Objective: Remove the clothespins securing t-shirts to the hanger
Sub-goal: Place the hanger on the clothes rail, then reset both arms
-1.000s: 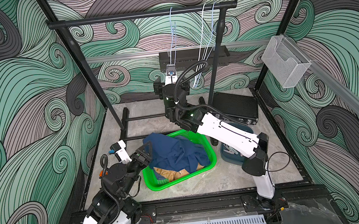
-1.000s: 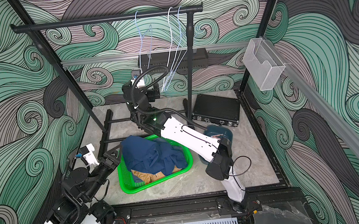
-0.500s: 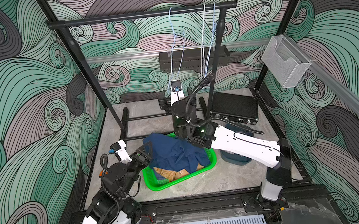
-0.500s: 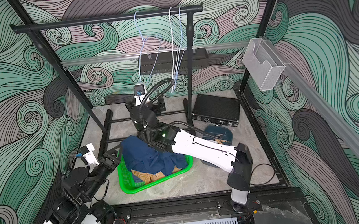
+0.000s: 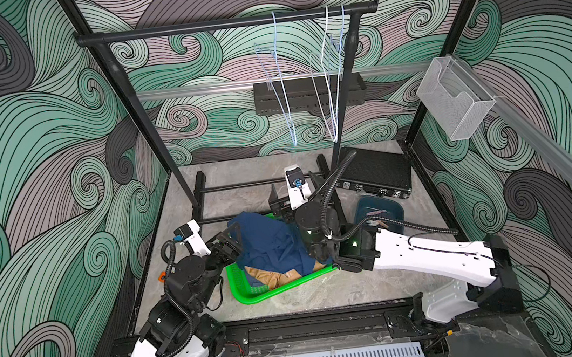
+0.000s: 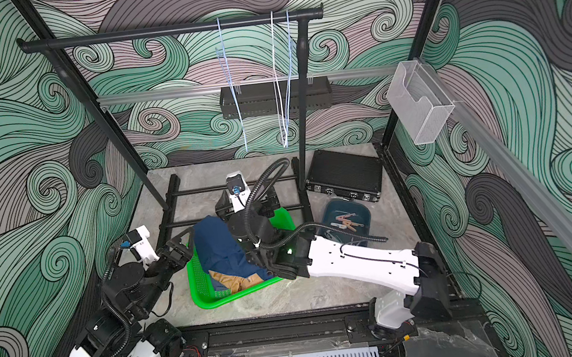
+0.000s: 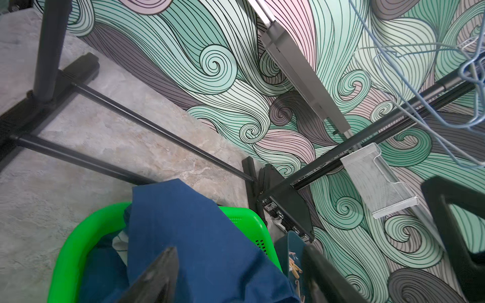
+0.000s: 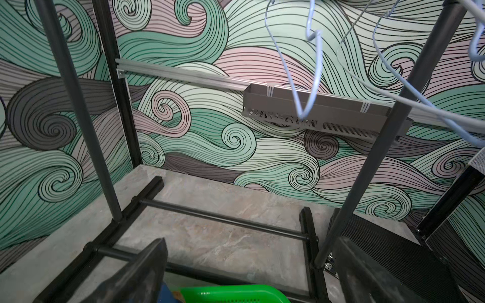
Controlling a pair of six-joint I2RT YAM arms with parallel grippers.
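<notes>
**Work cell in both top views and both wrist views; places are given from the green basket (image 5: pixel 253 293).**

- **Tees.** The blue tee (image 5: pixel 266 240) lies heaped in the basket, with its far end spilling over the far rim. The tan tee (image 5: pixel 276 278) lies under it and shows at the basket's near end. In the left wrist view a darker blue fold (image 7: pixel 102 270) shows below the blue tee inside the basket. Which garment it belongs to cannot be told.
- **Clothespins.** The clothespins (image 6: pixel 343 221) lie together in a dark bin (image 6: pixel 365 216) just beside the basket, on the right arm's side, apart from all cloth.
- **Left gripper.** The left gripper (image 5: pixel 229 246) sits at the basket's rim on the left arm's side, at the edge of the blue tee. In its wrist view the fingers (image 7: pixel 157 275) stand well apart, with blue cloth spread between them but not pinched.
- **Right gripper.** The right gripper (image 8: pixel 252 280) is over the basket's far rim and points away from the basket toward the rack (image 5: pixel 223 24). Its jaws stand wide and hold nothing.
- **Surroundings.** The rack stands behind the basket, with its foot bars just beyond the far rim. Three wire hangers (image 5: pixel 283 88) hang from its top bar, high above and behind the basket. A black case (image 5: pixel 374 176) lies flat behind the bin, well apart from the basket.
</notes>
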